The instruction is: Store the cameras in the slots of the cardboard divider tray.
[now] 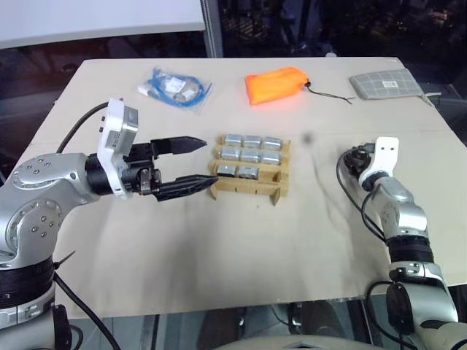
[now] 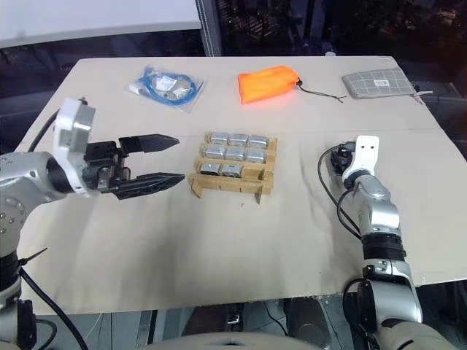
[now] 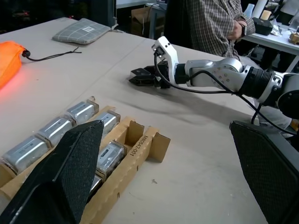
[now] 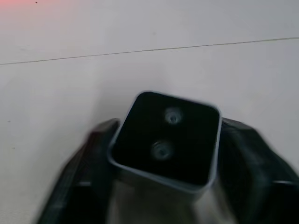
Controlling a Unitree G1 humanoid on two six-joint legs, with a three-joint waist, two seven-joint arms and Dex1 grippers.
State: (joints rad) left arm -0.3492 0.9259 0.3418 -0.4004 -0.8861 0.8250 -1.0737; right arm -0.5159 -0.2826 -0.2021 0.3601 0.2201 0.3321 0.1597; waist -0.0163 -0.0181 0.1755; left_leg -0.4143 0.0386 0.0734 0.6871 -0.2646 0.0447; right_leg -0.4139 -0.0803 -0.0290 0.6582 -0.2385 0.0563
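The cardboard divider tray (image 1: 279, 184) sits mid-table with several silver-grey cameras (image 1: 250, 156) standing in its slots; the front right slot is empty. My left gripper (image 1: 211, 160) hovers just left of the tray, open, with nothing between its fingers (image 3: 70, 172). Off to the tray's right, low over the table, is my right gripper (image 1: 354, 159). In the right wrist view one camera (image 4: 166, 135) shows its dark face with the lens, and a black finger (image 4: 91, 163) presses against each of its sides.
At the back of the table lie a blue cable bag (image 1: 175, 89), an orange pouch (image 1: 276, 84) with a cord, and a grey checked pouch (image 1: 387, 84). A person (image 3: 210, 18) sits beyond the table's right side.
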